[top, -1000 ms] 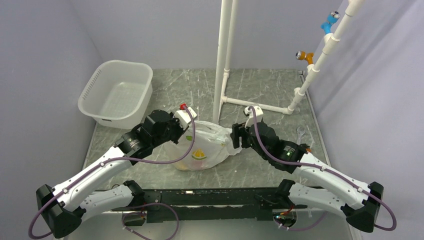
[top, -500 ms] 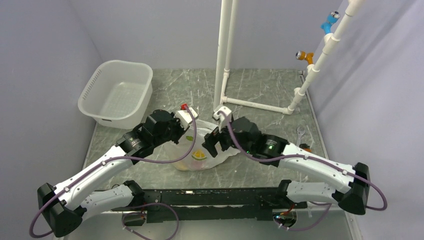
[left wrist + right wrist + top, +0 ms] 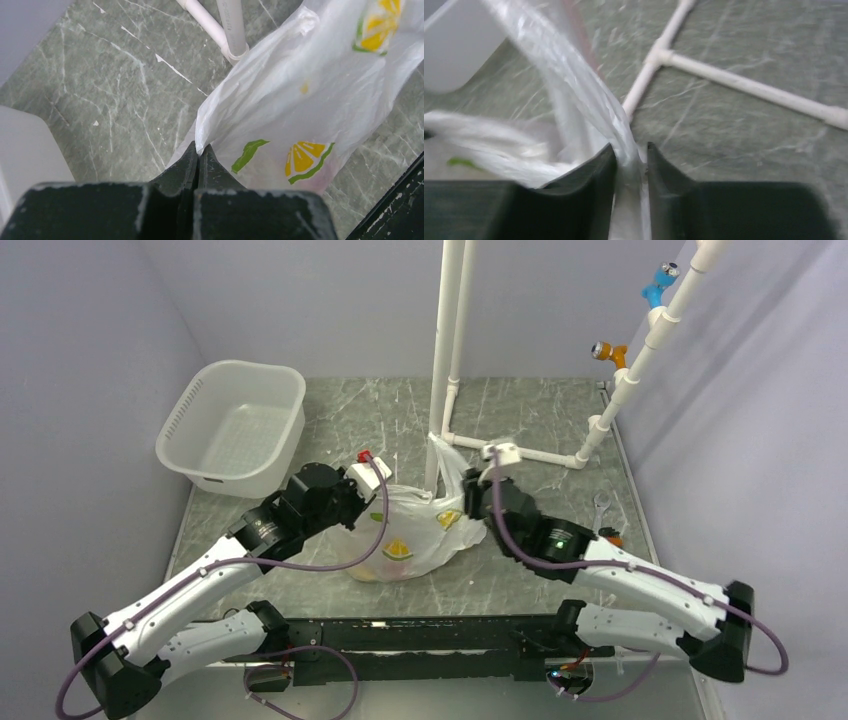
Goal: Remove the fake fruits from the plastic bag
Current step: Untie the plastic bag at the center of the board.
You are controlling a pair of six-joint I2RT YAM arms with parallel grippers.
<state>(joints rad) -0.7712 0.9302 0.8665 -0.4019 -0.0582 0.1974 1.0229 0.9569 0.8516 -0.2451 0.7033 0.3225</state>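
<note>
Plastic bag (image 3: 415, 540) newly in right hand (image 3: 630, 165)

no readable text, labels or numbers in any view, plastic bag (image 3: 310, 90) just ahead of left gripper (image 3: 198, 150) shows only printed citrus slices (image 3: 306, 156) and leaves (image 3: 248, 150), no lettering

- left arm (image 3: 190, 585): white shell links, black joint housings, black angular block at its base.
- right arm (image 3: 650, 580): same white-and-black build; small green light (image 3: 558, 537) on a black joint.
- purple cable (image 3: 300, 563) runs along each arm.
- white wrist block on each arm; the left one has a red cap (image 3: 367, 453).
- left gripper (image 3: 198, 146): matte black tapered fingers, pale scuffs on the body edge.
- right gripper (image 3: 631, 150): smooth black fingers.
- black base rail (image 3: 420, 635) joins the arms.
</note>
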